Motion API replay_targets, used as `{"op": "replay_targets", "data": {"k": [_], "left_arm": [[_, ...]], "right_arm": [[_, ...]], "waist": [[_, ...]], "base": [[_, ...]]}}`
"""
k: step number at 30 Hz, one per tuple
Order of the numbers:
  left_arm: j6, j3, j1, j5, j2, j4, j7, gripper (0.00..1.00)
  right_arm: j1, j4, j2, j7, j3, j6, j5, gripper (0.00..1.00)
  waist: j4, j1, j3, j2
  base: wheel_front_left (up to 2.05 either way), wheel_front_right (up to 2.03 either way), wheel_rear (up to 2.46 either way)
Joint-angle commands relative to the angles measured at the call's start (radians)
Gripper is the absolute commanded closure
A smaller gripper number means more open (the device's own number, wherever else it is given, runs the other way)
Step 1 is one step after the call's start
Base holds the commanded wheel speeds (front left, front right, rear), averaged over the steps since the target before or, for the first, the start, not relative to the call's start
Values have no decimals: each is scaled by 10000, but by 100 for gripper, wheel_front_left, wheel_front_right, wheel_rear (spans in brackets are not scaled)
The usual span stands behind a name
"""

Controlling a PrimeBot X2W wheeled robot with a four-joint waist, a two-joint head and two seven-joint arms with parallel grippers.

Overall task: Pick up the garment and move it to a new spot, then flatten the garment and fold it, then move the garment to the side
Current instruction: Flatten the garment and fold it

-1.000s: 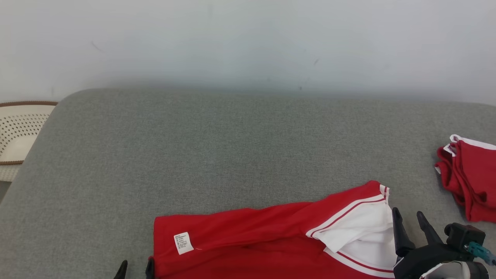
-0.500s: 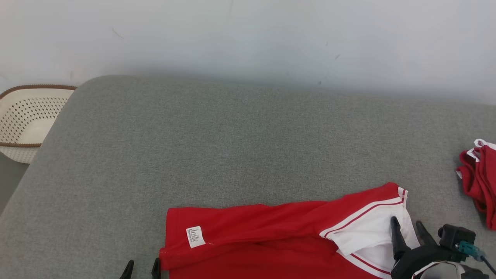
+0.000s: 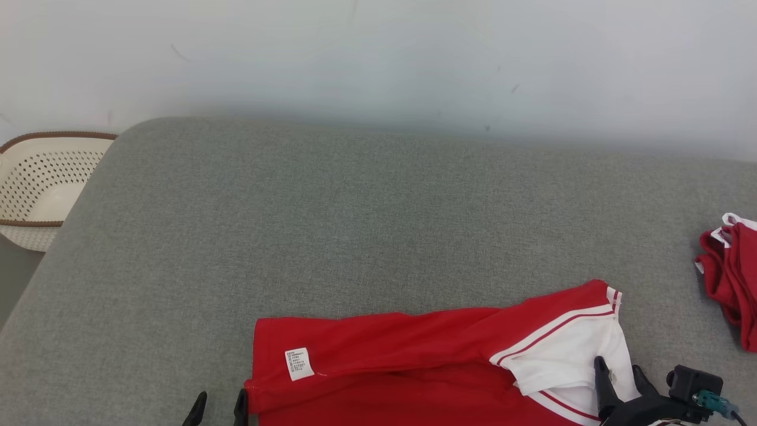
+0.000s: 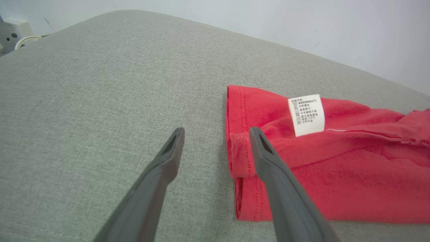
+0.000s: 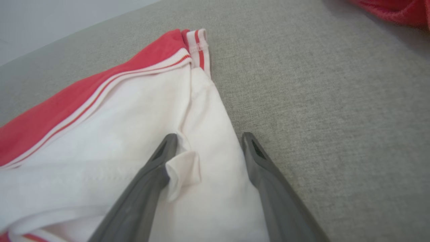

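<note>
garment, lower part cut off

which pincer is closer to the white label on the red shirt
Left. The left pincer sits at the shirt's hemmed end, right beside the label. The right pincer is at the opposite end, over the white part.

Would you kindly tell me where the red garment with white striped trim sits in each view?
Head view: red garment with white striped trim, bottom edge, centre to right.
Left wrist view: its red end, right half.
Right wrist view: its white panel, left and centre.
Shared landmark: grey fabric cushion.
</note>
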Motion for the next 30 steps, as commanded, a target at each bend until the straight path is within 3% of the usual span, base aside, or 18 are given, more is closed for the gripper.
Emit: {"op": "replay_targets", "data": {"k": [1, 4, 5, 7, 8, 9, 18, 30], "left_arm": [[-9, -18, -73, 36, 7, -37, -5, 0], [-18, -11, -55, 22, 8, -60, -5, 0], [-35, -18, -60, 23, 5, -67, -5, 0], [-47, -10, -52, 69, 10, -88, -5, 0], [-31, -1, -38, 74, 8, -106, -5, 0], [-26, 0, -19, 76, 5, -118, -5, 0], [-13, -1, 228, 150, 6, -205, -5, 0], [4, -445, 330, -86, 11, -326, -5, 0]], "right_arm": [[151, 222, 150, 130, 240, -4, 160, 0], [4, 370, 151, 146, 696, -1, 444, 0], [-67, 465, 161, 161, 880, 5, 526, 14], [-171, 582, 157, 184, 1156, 25, 722, 54], [-204, 647, 148, 186, 1281, 27, 832, 81], [-252, 728, 141, 187, 1396, 27, 952, 100], [-497, 809, -522, 116, 1205, -15, 1481, 100], [-209, 229, -1045, 69, -353, -13, 443, 100]], "waist": [[42, 0, 53, 0], [128, 0, 136, 0], [161, 0, 155, 0], [221, 0, 174, 0], [248, 0, 174, 0], [267, 0, 169, 0], [232, 0, -29, 0], [-447, 0, -261, 0]], "base": [[0, 0, 0], [0, 0, 0], [0, 0, 0], [0, 0, 0], [0, 0, 0], [0, 0, 0], [0, 0, 0], [0, 0, 0]]}}
